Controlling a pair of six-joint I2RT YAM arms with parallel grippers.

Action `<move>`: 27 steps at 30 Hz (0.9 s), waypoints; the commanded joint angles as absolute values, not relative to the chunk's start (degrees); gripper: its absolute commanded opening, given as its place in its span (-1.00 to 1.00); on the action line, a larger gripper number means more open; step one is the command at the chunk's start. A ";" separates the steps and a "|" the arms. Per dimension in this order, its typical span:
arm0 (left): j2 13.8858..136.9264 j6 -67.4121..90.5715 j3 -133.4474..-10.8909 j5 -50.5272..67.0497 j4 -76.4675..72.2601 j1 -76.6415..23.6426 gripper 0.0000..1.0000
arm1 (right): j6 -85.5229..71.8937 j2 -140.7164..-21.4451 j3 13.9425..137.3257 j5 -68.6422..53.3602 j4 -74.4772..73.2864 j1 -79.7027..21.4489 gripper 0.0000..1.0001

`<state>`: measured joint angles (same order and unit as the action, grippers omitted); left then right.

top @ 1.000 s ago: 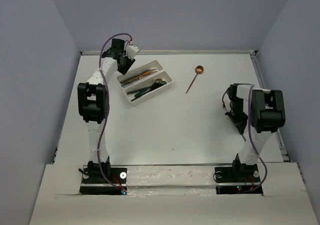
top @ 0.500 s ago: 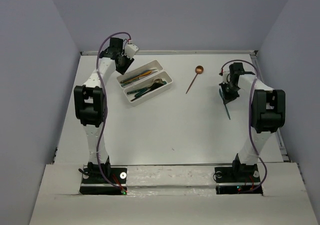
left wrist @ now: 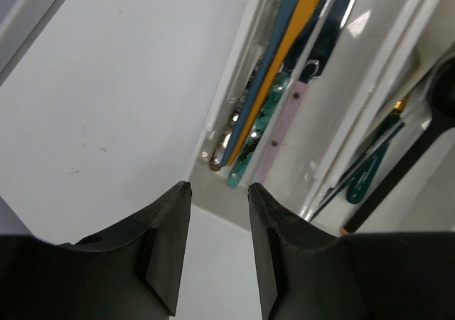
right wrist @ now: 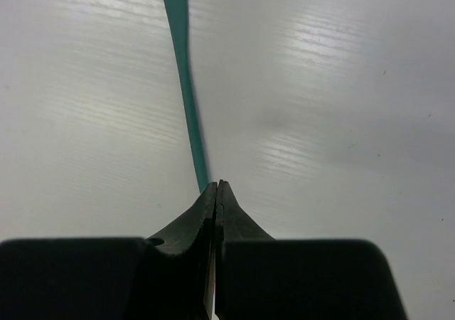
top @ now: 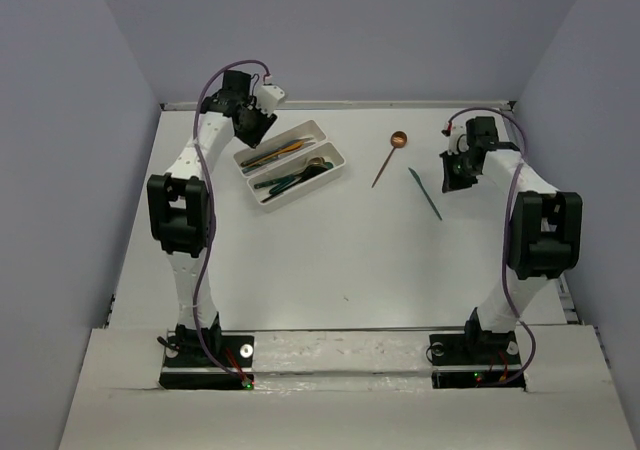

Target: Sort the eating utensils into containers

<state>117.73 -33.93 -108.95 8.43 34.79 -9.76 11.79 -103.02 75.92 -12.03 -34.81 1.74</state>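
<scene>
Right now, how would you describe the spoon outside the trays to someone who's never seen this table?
On the table, find the two white trays at the back left, then look right of them. A spoon lies there alone, slanted, its round bowl toward the back wall. It is copper-coloured; the teal knife further right has no bowl.

I count two white containers: one far tray (top: pixel 311 130) and one near tray (top: pixel 336 162). Outside them I count two utensils: one copper spoon (top: pixel 386 161) and one teal knife (top: pixel 425 193). The utensils piled inside both trays overlap too heavily for me to log a firm number for either.
</scene>
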 commanded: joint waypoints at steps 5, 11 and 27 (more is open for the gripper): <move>109.51 -39.72 -112.06 18.28 40.16 -20.73 -0.02 | 10.99 -99.93 76.03 -14.15 -30.85 1.32 -1.00; 111.62 -38.15 -117.24 20.74 44.29 -24.35 -0.02 | 15.99 -102.12 75.76 -8.17 -31.20 -5.09 -0.17; 108.63 -37.79 -111.97 16.35 42.28 -24.26 -0.02 | 13.27 -116.88 80.14 -2.47 -35.51 -6.15 0.11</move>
<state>112.75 -38.11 -112.38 16.95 42.78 -23.97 13.61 -111.66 77.10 -4.69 -34.24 -6.39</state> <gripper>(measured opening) 0.491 0.578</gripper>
